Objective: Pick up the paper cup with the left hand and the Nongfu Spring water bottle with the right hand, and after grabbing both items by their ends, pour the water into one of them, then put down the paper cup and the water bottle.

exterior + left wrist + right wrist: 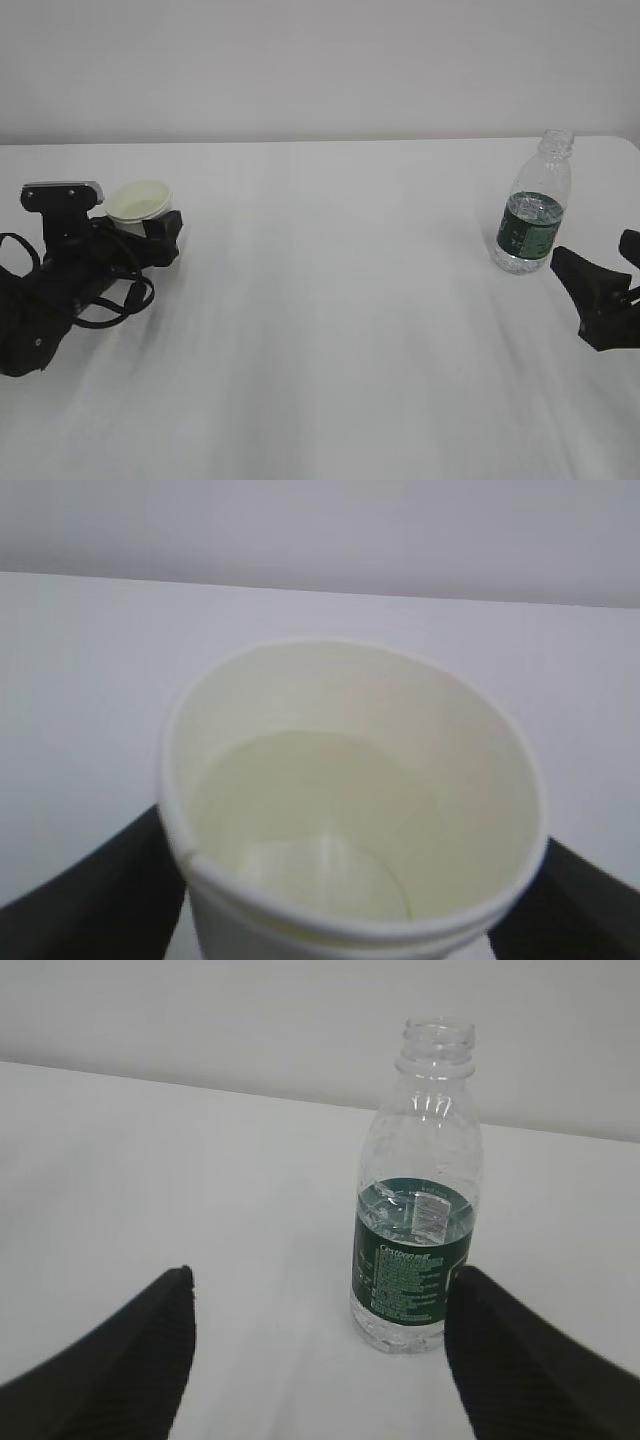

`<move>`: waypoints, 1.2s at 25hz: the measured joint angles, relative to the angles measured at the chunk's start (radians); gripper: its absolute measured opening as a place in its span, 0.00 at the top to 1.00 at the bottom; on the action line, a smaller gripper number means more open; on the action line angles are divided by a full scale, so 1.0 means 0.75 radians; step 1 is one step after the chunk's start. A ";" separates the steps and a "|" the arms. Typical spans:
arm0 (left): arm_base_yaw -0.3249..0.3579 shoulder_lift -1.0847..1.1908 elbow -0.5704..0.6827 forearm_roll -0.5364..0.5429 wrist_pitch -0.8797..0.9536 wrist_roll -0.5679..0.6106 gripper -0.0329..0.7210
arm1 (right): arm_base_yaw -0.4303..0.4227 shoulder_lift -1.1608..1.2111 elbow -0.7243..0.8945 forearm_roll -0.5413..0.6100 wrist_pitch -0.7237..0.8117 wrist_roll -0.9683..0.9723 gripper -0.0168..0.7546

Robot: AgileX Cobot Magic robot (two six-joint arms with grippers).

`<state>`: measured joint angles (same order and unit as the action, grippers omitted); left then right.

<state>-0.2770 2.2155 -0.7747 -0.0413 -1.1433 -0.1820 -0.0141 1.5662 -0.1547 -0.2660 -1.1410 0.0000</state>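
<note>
The paper cup (138, 200) stands at the left of the table, white with a cream inside, and fills the left wrist view (350, 810). My left gripper (140, 226) (340, 880) has a black finger against each side of the cup and is just starting to close on it. The C'estbon water bottle (535, 205) (415, 1230) stands upright and capless at the right, with water (400, 1325) up to its green label. My right gripper (592, 250) (322, 1280) is open just in front of the bottle, whose base lies close to the right finger (500, 1340).
The white table (330, 300) runs back to a pale wall. The left arm's cables (110, 300) loop on the table by the cup. The table's far edge lies close behind the bottle.
</note>
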 joint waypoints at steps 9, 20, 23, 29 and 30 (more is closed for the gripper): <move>0.000 -0.017 0.061 0.032 -0.002 0.000 0.13 | 0.000 0.000 0.000 0.000 0.000 0.000 0.21; 0.000 -0.152 0.205 0.038 -0.002 0.000 0.13 | 0.000 0.000 0.000 -0.003 0.000 0.000 0.21; 0.000 -0.194 0.261 0.039 -0.002 0.000 0.13 | 0.000 -0.012 0.000 -0.056 0.000 0.000 0.21; 0.000 -0.305 0.369 0.039 -0.002 0.000 0.14 | 0.000 -0.090 0.000 -0.183 0.000 0.019 0.21; 0.000 -0.328 0.381 0.039 -0.002 0.000 0.15 | 0.000 -0.107 0.000 -0.189 0.000 0.019 0.21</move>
<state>-0.2770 1.9697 -0.4887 -0.0118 -1.1451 -0.1820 -0.0141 1.4857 -0.1547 -0.4078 -1.1410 0.0146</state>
